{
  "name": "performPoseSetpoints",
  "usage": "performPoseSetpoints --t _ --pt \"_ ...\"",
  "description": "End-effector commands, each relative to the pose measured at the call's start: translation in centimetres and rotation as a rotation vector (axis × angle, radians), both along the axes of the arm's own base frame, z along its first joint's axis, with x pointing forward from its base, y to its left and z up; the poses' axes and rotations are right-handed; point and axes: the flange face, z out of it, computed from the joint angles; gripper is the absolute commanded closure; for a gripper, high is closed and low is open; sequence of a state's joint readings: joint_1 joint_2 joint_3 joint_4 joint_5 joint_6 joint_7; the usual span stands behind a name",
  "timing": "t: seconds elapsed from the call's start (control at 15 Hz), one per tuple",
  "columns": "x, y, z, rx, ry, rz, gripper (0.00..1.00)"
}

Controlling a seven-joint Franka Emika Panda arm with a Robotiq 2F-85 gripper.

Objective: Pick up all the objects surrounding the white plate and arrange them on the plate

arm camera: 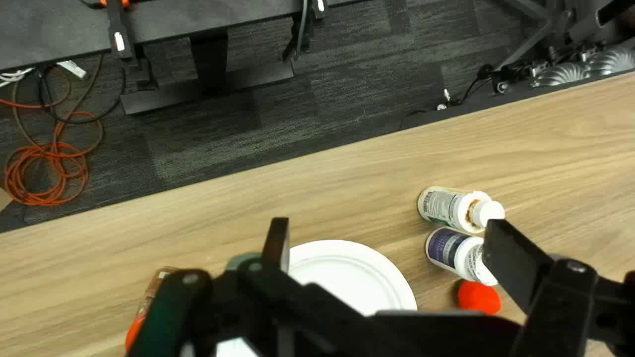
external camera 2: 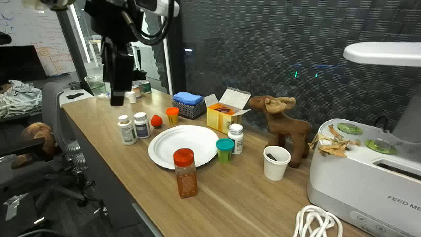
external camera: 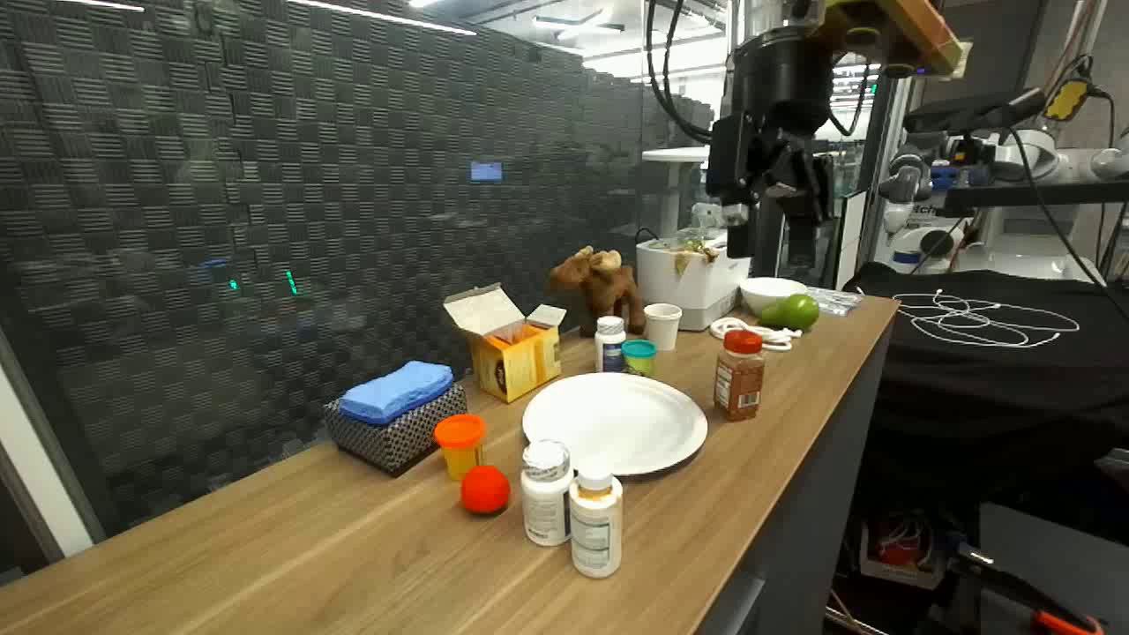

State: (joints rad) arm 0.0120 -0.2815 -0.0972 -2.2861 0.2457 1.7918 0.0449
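In an exterior view, left of the white plate (external camera: pixel 617 423) on the wooden counter (external camera: pixel 353 547), a blue sponge (external camera: pixel 397 391) is carried by a patterned box (external camera: pixel 397 441). Nearer the plate, an orange-lidded tub (external camera: pixel 460 448) and a round red object (external camera: pixel 485 490) are seen. Behind its left edge, a flapped yellow box (external camera: pixel 520 362) is placed. In front of it, two white bottles (external camera: pixel 596 529) are stood upright. Behind the rim, a white-capped bottle (external camera: pixel 609 347), a teal-lidded tub (external camera: pixel 639 355) and a white cup (external camera: pixel 662 326) are set. Just right of the plate, a red-lidded jar (external camera: pixel 739 377) is placed. Higher than the plate and beyond it, the gripper (external camera: pixel 771 256) is held released, its fingers spread apart.
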Motion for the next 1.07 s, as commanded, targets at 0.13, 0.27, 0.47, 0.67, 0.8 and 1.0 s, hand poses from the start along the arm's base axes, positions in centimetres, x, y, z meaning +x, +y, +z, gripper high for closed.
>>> performPoseSetpoints --t 0.13,0.27,0.47,0.67,0.8,1.0 --pt "0.21 -0.05 0.47 -0.001 -0.010 0.000 0.00" --pt "0.24 -0.05 0.60 -0.001 -0.013 0.000 0.00" --pt "0.24 -0.05 0.60 -0.001 -0.013 0.000 0.00" --pt "0.24 -0.05 0.60 -0.001 -0.013 0.000 0.00" --pt "0.24 -0.05 0.60 -0.001 -0.013 0.000 0.00" --pt "0.95 -0.18 0.48 0.002 -0.010 -0.002 0.00"
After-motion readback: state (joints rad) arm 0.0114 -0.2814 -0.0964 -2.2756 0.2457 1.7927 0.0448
